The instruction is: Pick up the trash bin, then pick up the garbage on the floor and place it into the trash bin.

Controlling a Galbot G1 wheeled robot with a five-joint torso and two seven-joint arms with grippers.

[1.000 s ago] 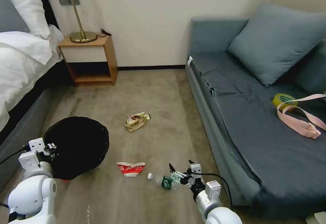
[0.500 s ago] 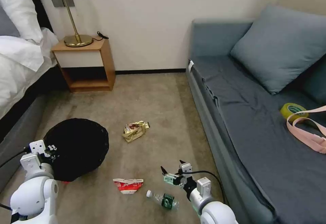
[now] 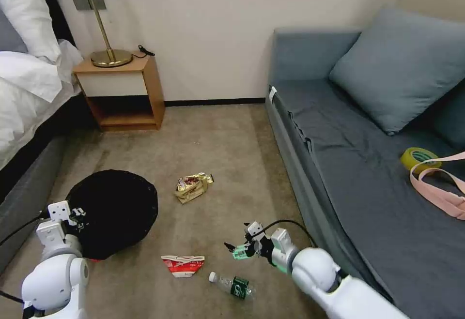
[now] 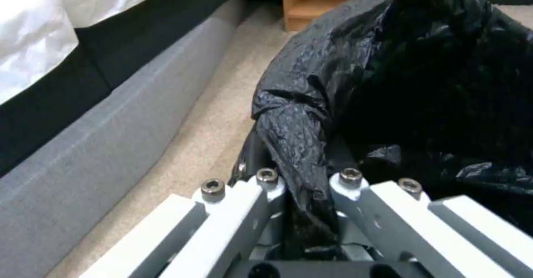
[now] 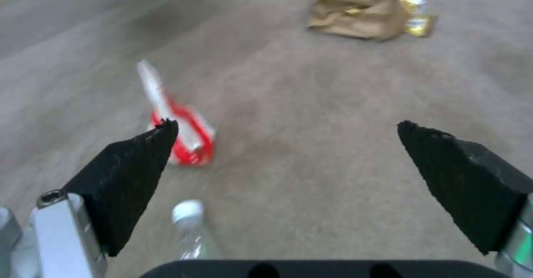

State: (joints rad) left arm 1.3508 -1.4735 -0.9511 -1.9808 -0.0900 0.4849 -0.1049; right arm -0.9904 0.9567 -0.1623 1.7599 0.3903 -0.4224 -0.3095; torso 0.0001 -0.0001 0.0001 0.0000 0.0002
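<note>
**Left tool holds bin liner; right tool spread above litter**

Bedroom w/ beige carpet floor (image 3: pixel 227 149) between a bed (image 3: pixel 29 96) and a grey sofa (image 3: pixel 368 164). The trash bin (image 3: pixel 116 212), lined w/ a crinkled black bag, is at the floor's left side, near the bed base. The left tool (image 4: pixel 302 186) is pinching a fold of the liner at the bin's rim.

The right tool (image 3: pixel 240 250) hovers low over the floor nr the sofa's front edge, tips spread wide, holding nothing. Just below it lies a clear bottle (image 3: pixel 231 285) w/ green label; beside that, toward the bin, a crushed red-and-white carton (image 3: pixel 183 265). A gold-brown wrapper (image 3: pixel 193 186) lies farther off, mid-floor.

Judgement: all litter looks light. Bottle is smooth and round, likely to roll or slip; grip across its labelled body. Carton and wrapper are soft and crush easily; pinch a raised fold. Liner is thin, may slide or tear.
</note>
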